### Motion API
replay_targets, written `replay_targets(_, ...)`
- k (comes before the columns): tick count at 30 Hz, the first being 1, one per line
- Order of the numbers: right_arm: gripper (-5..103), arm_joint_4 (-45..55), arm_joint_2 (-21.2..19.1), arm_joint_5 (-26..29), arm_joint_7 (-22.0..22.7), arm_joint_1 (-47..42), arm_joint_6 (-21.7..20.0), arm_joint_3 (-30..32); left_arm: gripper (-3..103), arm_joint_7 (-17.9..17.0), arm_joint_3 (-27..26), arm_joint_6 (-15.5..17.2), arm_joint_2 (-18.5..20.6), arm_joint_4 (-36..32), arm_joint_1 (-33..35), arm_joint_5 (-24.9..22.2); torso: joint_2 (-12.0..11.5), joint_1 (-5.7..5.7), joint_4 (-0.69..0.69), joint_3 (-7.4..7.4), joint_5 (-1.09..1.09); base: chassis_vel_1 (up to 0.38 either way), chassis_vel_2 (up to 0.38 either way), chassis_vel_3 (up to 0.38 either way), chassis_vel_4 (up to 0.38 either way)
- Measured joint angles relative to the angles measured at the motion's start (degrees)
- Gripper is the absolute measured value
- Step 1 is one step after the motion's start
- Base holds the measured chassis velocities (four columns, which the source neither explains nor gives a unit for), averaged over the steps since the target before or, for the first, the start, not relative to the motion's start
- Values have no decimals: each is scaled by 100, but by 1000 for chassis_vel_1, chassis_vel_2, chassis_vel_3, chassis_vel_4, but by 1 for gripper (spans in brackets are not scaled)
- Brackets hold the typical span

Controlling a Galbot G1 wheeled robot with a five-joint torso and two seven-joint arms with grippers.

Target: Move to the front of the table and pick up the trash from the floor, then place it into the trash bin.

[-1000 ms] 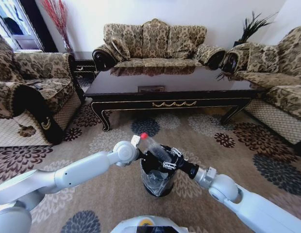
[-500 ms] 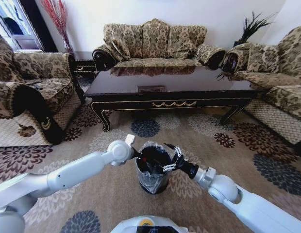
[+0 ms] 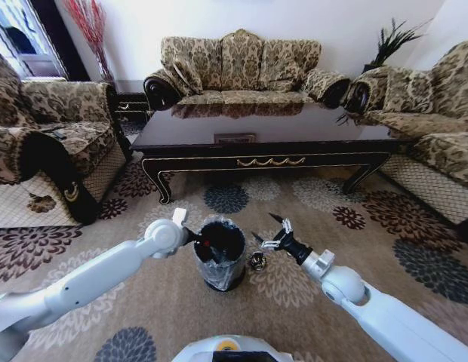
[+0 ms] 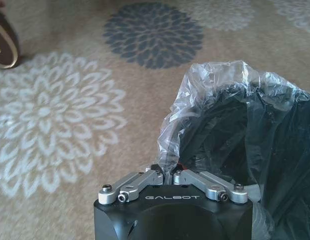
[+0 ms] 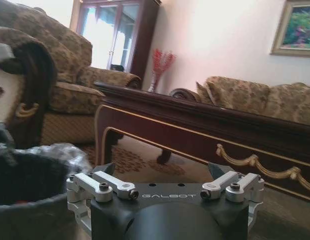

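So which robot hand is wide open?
The right gripper, spread open beside the trash bin. The left gripper is shut on the bin's liner.

Looked like somebody's living room: patterned beige fabric sofas [image 3: 241, 64] stood around a long glossy dark wood coffee table [image 3: 264, 128], flower-patterned beige carpet [image 3: 143, 294] underneath.

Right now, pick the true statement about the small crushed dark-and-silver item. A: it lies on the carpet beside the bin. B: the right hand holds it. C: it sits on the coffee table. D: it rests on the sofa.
A: the crushed item lies on the carpet just right of the trash bin, below the open, empty right hand.
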Motion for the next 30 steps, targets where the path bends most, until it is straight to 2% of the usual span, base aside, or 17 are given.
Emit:
replay_targets(1,100,0,0,0,0,0,0,0,4,0,0,0,0,0,0,0,0,0,0,0,0,0,0,0,0)
replay_targets(5,100,-480,247,17,163,234,-77,-82,4,96,-744,0,169,-15,627,133,0,0,0,0,-2,0,0,0,0)
replay_targets(6,100,-480,247,17,163,234,-77,-82,4,96,-744,0,169,-15,627,133,0,0,0,0,-2,0,0,0,0)
replay_targets(8,100,-721,405,15,290,313,-125,-122,4,153,-1181,0,240,-33,937,184,0,0,-1,0,-1,0,0,0,0)
replay_targets(9,100,-721,405,15,290,313,-125,-122,4,153,-1181,0,240,-33,937,184,0,0,-1,0,-1,0,0,0,0)
replay_targets(14,100,-1554,794,57,600,591,-332,-185,4,289,-2038,0,442,-176,1680,270,0,0,1,0,-1,0,0,0,0)
replay_targets(16,100,-1723,873,55,601,647,-337,-184,4,305,-2125,0,467,-188,1781,288,0,0,-1,0,-1,0,0,0,0)
replay_targets(18,100,-2205,1154,27,587,816,-323,-158,4,343,-2387,0,506,-228,2106,377,0,0,-1,0,1,0,0,0,0)
replay_targets(19,100,-2205,1154,27,587,816,-323,-158,4,343,-2387,0,506,-228,2106,377,0,0,-1,0,1,0,0,0,0)
replay_targets(22,100,-2725,1477,-14,607,1040,-293,-147,4,367,-2572,0,531,-313,2365,405,0,0,1,0,-1,0,0,0,0)
replay_targets(30,100,-3888,1821,-42,684,1392,-193,-56,4,372,-2712,0,594,-385,2492,399,0,0,0,0,0,0,0,0,0)
